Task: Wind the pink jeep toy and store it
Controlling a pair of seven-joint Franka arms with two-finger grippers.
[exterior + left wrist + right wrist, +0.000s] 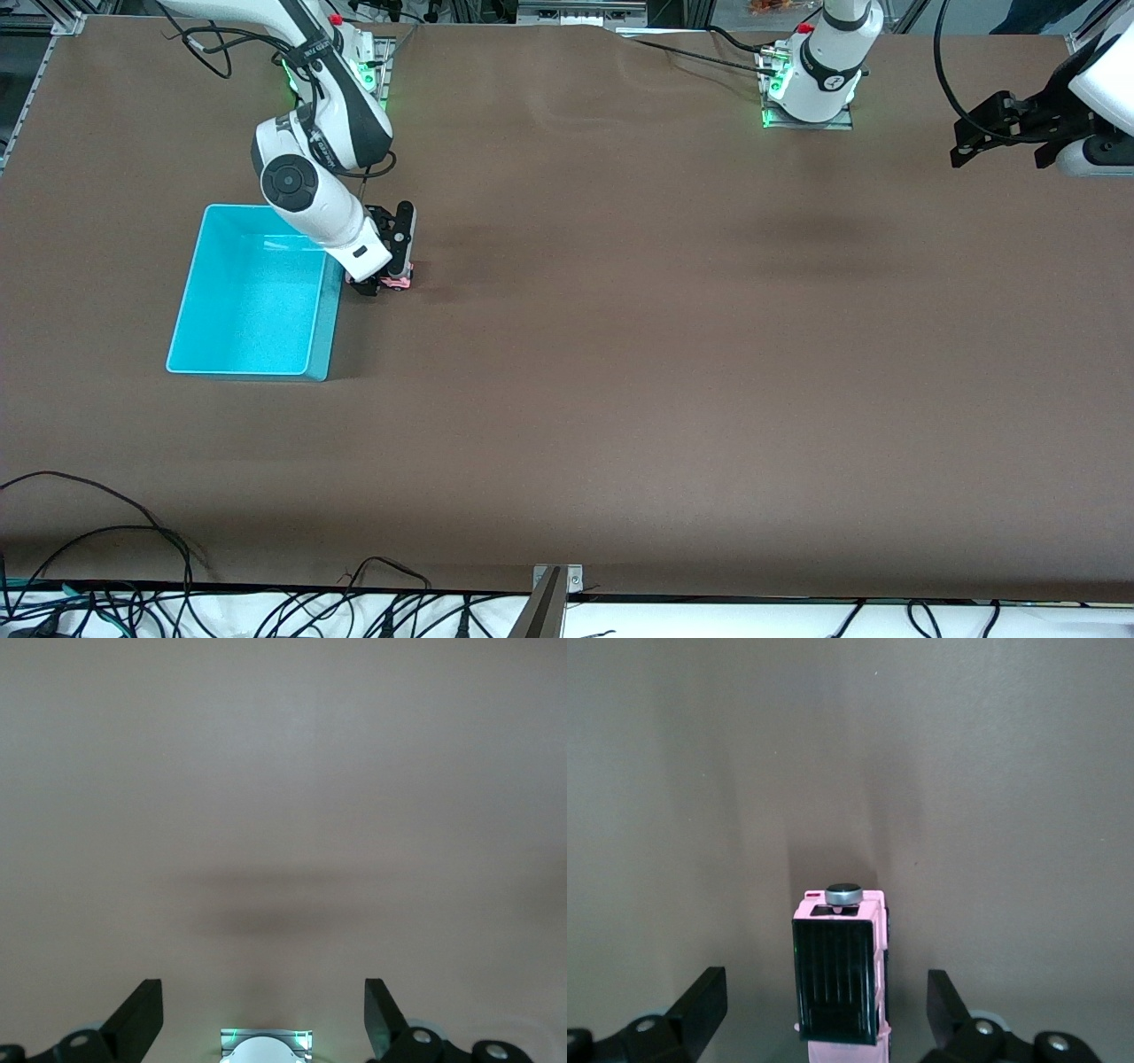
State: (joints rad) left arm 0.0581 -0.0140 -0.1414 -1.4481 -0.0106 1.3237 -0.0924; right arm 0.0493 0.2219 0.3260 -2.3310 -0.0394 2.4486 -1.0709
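The pink jeep toy (395,283) stands on the brown table right beside the cyan bin (326,347), on the bin's side toward the left arm's end. In the right wrist view the pink jeep toy (840,979) shows its black roof and a small grey round knob (843,894) at one end. My right gripper (381,282) is down over it, open, and the jeep sits between the fingers (702,999) with a gap on each side. My left gripper (999,159) waits open and empty, held high at the left arm's end of the table; under the left gripper (264,1003) lies only bare table.
The cyan bin is empty. The left arm's base plate (806,117) and the right arm's base (368,66) stand along the table's edge farthest from the front camera. Loose cables (133,532) trail over the table's nearest edge.
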